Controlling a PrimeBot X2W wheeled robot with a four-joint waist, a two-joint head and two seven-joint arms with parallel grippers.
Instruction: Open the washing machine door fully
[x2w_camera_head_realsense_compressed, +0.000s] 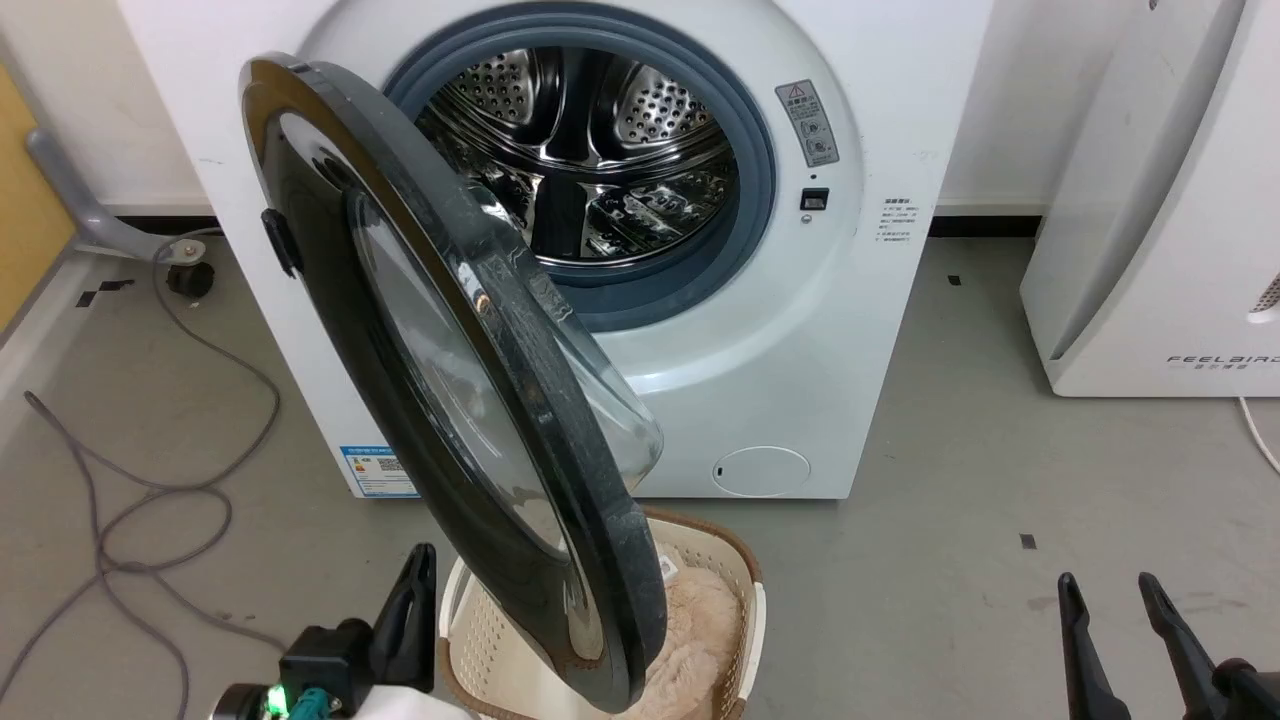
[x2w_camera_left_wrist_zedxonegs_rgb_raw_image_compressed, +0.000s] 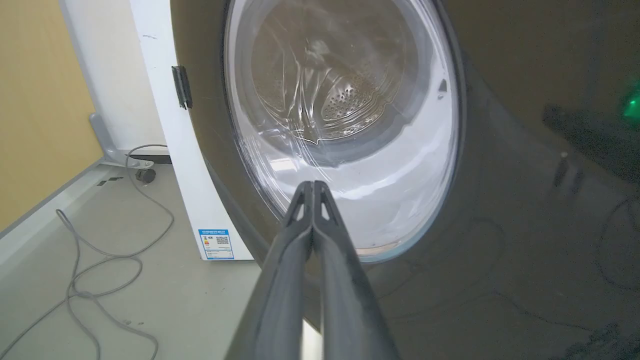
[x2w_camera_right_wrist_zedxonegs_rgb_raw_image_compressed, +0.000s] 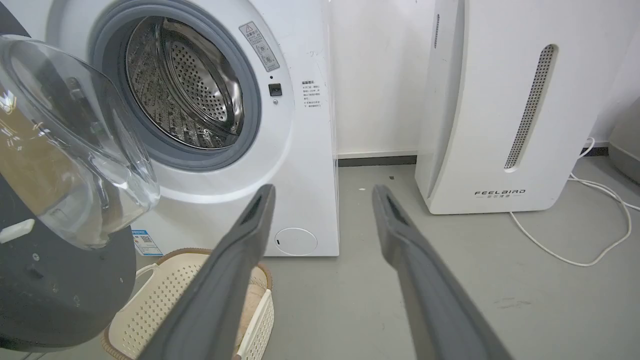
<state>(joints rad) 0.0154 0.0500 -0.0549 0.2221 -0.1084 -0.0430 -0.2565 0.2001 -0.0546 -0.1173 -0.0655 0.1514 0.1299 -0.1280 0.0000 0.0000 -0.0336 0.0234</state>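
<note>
The white washing machine (x2w_camera_head_realsense_compressed: 850, 300) stands with its steel drum (x2w_camera_head_realsense_compressed: 600, 150) exposed. Its glossy black washing machine door (x2w_camera_head_realsense_compressed: 330, 300) is hinged on the left and swung out towards me, roughly square to the machine front, its glass bowl (x2w_camera_right_wrist_zedxonegs_rgb_raw_image_compressed: 65, 145) bulging to the right. My left gripper (x2w_camera_head_realsense_compressed: 425, 555) is low on the door's outer side, shut and empty. In the left wrist view its fingertips (x2w_camera_left_wrist_zedxonegs_rgb_raw_image_compressed: 312, 186) point at the door's window (x2w_camera_left_wrist_zedxonegs_rgb_raw_image_compressed: 350, 100) from close by; whether they touch is unclear. My right gripper (x2w_camera_head_realsense_compressed: 1108, 585) hangs open at the lower right, well clear of the door (x2w_camera_right_wrist_zedxonegs_rgb_raw_image_compressed: 50, 290).
A cream laundry basket (x2w_camera_head_realsense_compressed: 735, 560) holding something beige and fluffy sits under the door's lower edge. A white FEELBIRD appliance (x2w_camera_head_realsense_compressed: 1150, 250) stands to the right of the machine. Grey cable (x2w_camera_head_realsense_compressed: 150, 500) loops on the floor at the left, near a yellow wall (x2w_camera_left_wrist_zedxonegs_rgb_raw_image_compressed: 40, 100).
</note>
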